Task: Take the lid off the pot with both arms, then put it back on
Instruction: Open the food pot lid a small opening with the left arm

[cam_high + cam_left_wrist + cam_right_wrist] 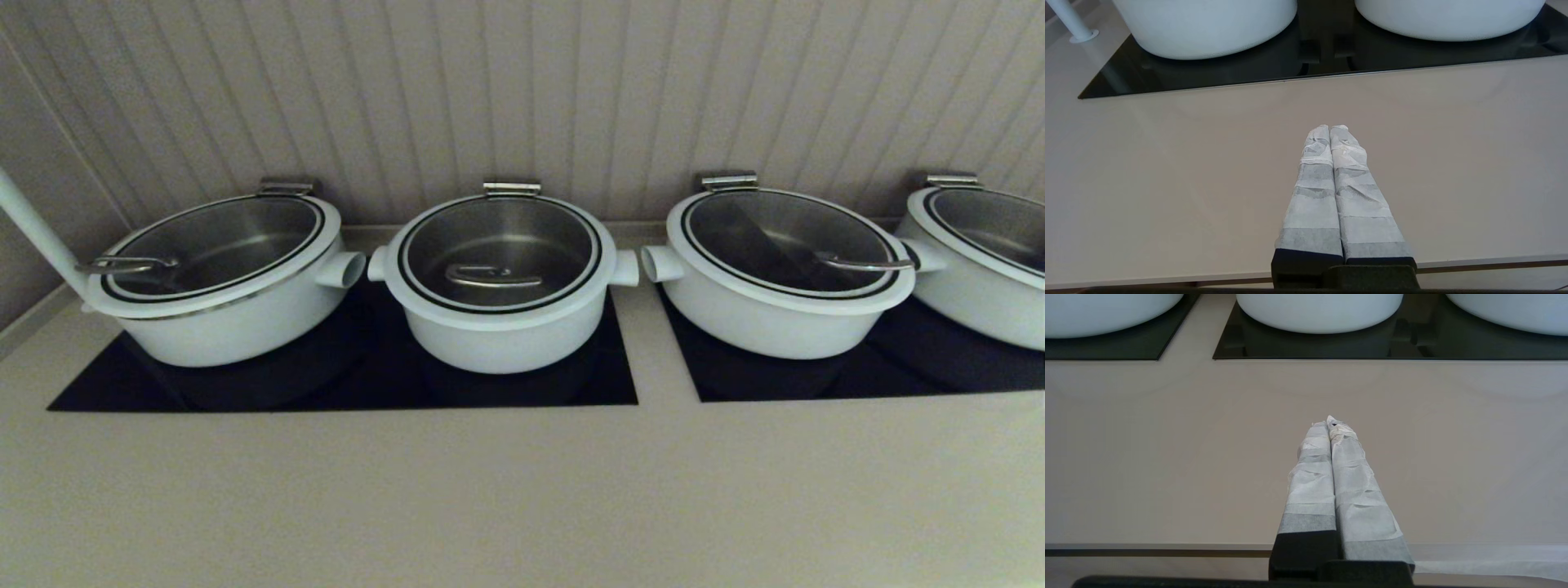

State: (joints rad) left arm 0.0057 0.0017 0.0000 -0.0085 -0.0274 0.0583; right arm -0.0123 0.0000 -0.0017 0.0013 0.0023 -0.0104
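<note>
Well apart, lid [500,255] on pot [502,335], left gripper [1329,130] fingers pressed together.

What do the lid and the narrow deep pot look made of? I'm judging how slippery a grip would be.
The lid: apparently clear glass, since the pot's inside shows through it, set in a broad smooth white rim of unclear material; its handle looks like polished steel, bright and reflective. The pot: matte white outside, possibly enamel or coated metal; brushed steel inside, judging by its soft grey sheen.
</note>
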